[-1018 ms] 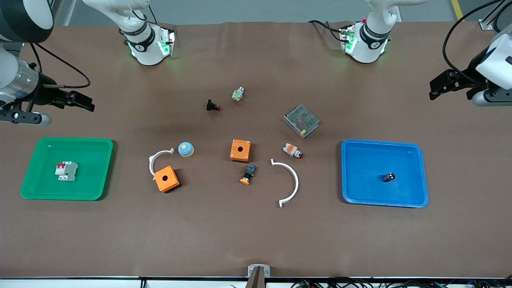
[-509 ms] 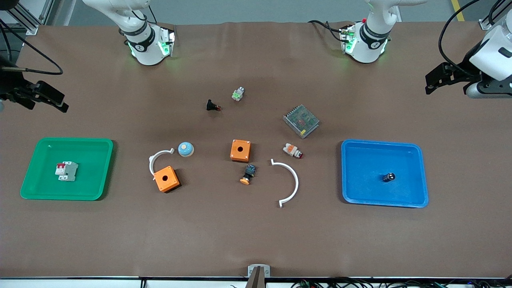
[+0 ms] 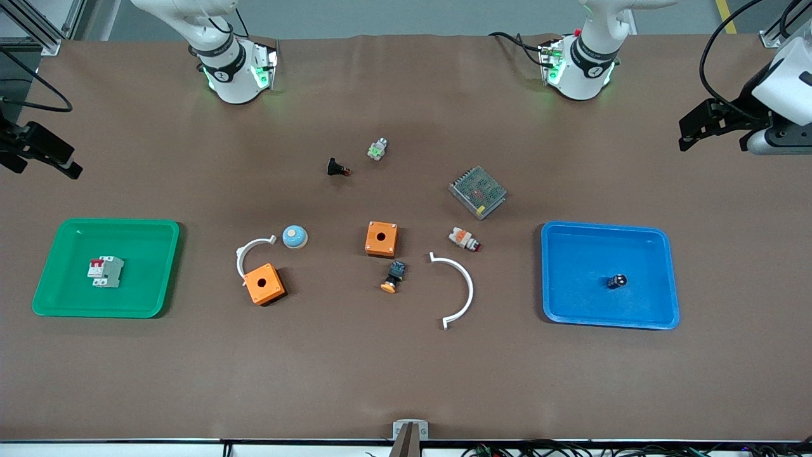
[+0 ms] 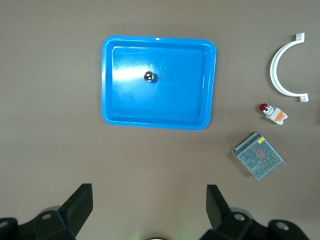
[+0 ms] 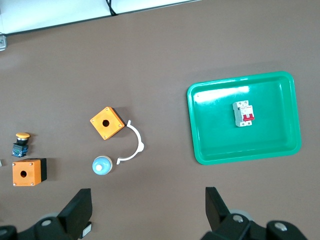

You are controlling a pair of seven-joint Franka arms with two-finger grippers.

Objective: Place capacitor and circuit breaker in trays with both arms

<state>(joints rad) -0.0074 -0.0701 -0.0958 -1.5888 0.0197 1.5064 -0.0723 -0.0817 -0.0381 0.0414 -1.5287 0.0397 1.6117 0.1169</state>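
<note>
The table (image 3: 406, 381) is the biggest thing here, covered in a plain brown mat, with my two bases along the edge farthest from the front camera and a strip of grey floor past them.

My two trays come next. The green tray (image 3: 47, 298) lies toward my right arm's end, the blue tray (image 3: 660, 314) toward my left arm's end. Each holds one part and nothing else, so I judge both placements done: the circuit breaker (image 3: 105, 271) lies flat in the green tray, its red switches toward the rim at my right arm's end, and the capacitor (image 3: 616, 280) rests near the middle of the blue tray.

My left gripper (image 4: 149, 205) hangs high over bare mat at my left arm's end, fingers spread wide and empty. My right gripper (image 5: 148, 206) hangs over bare mat at the other end, also wide and empty. Neither is over its tray, which I take as parked clear of the work.

The rest I take for clutter that is no part of the job: a grey mesh box (image 3: 478, 192), two white curved strips (image 3: 458, 292), two orange boxes (image 3: 381, 238), a blue dome (image 3: 295, 237), an orange-capped push-button (image 3: 394, 277), a white-orange plug (image 3: 464, 239), a small black part (image 3: 337, 168) and a small silvery part (image 3: 377, 150).
</note>
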